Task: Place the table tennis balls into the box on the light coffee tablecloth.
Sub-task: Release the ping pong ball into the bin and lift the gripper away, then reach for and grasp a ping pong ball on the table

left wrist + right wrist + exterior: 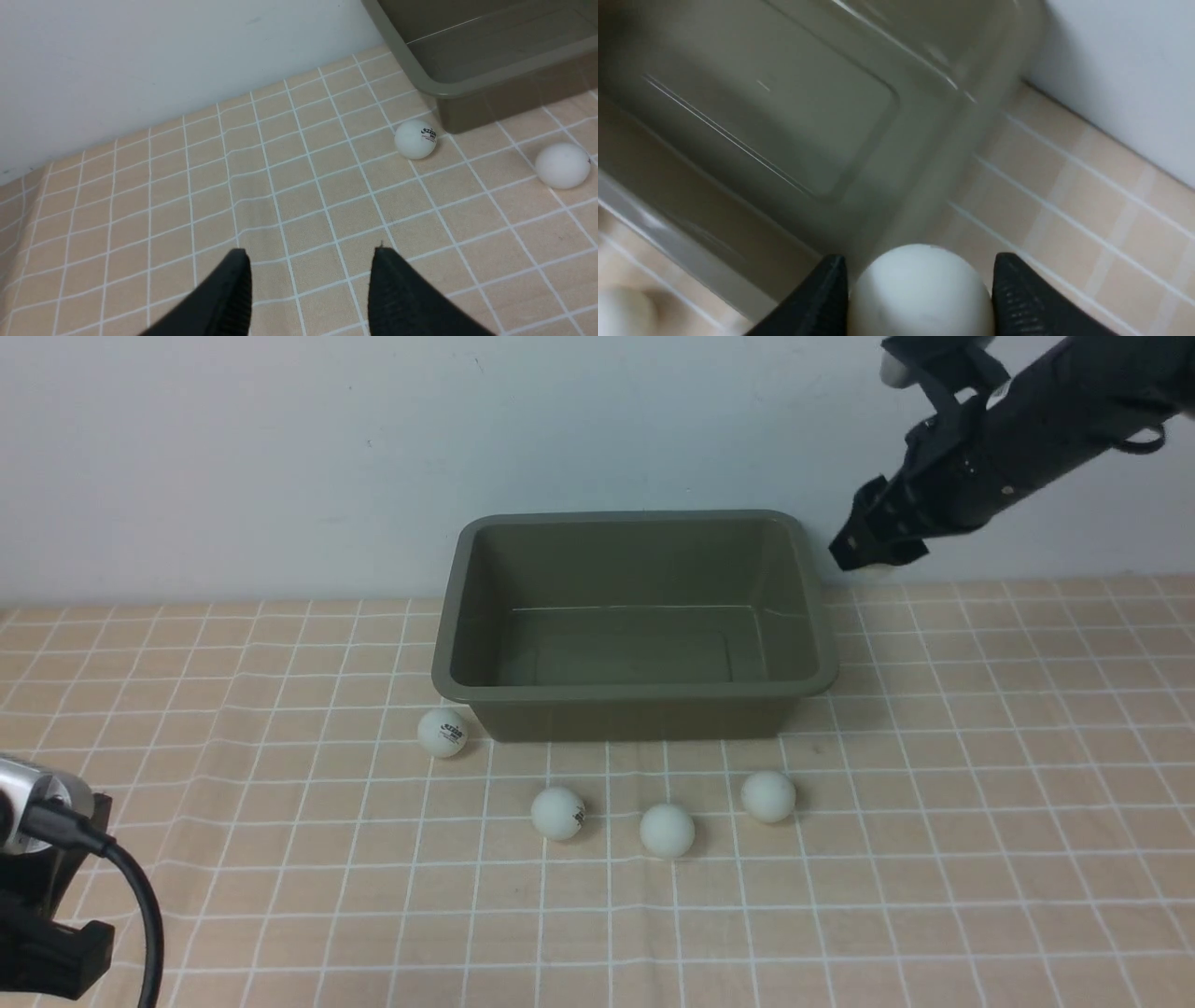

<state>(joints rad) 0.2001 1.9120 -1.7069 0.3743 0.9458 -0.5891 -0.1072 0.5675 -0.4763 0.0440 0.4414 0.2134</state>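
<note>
The olive-green box [635,689] stands on the light coffee tablecloth [980,784] near the wall, and I see nothing inside it. Several white table tennis balls lie on the cloth before it: one with a logo [442,732] at its front left corner, and three more [558,813] [667,830] [768,796]. My right gripper [873,549] hangs in the air beside the box's back right corner. In the right wrist view it [920,257] is shut on a table tennis ball [920,294], just outside the blurred box [761,116]. My left gripper [310,254] is open over bare cloth, left of the logo ball [416,139].
A white wall rises right behind the box. The left arm's wrist camera and cable [56,821] fill the front view's lower left corner. The cloth is slightly wrinkled at the left. A second ball [562,165] and the box's corner [467,84] show in the left wrist view.
</note>
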